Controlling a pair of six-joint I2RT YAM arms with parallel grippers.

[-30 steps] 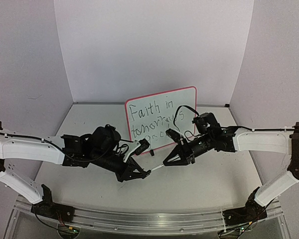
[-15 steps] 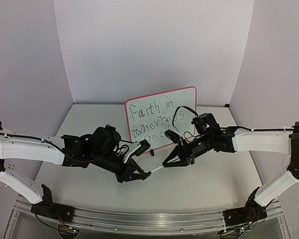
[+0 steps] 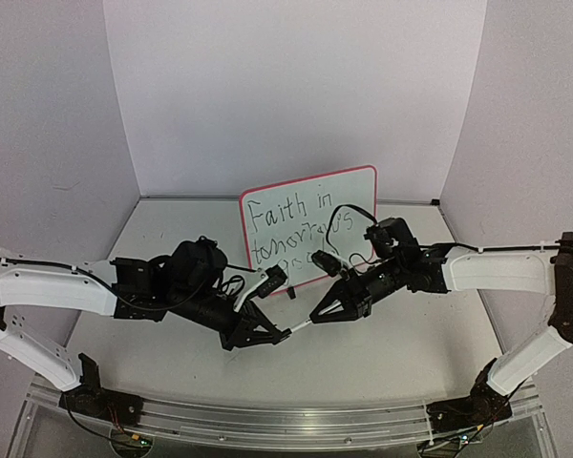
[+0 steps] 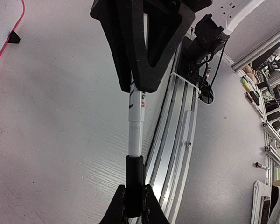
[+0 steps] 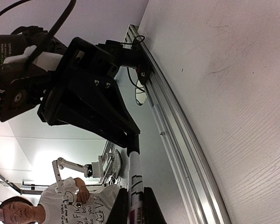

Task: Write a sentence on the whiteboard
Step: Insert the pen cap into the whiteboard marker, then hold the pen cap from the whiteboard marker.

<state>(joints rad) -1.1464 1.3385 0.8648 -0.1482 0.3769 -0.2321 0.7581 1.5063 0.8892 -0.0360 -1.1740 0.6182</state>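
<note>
Whiteboard (image 3: pixel 359 191) bears the sentence (image 3: pixel 291 229); marker (image 4: pixel 136 126) sits tip-first inside its cap (image 4: pixel 134 179).

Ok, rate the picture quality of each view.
Top external: even soft light, whiteboard legible, no glare. Left wrist: fisheye bows the rail, marker sharp. Right wrist: bright glare at lower left, left gripper dark.

Pale lilac walls (image 3: pixel 296 86), whitish table (image 3: pixel 401 353), seemingly metal rail (image 3: pixel 296 425)
</note>
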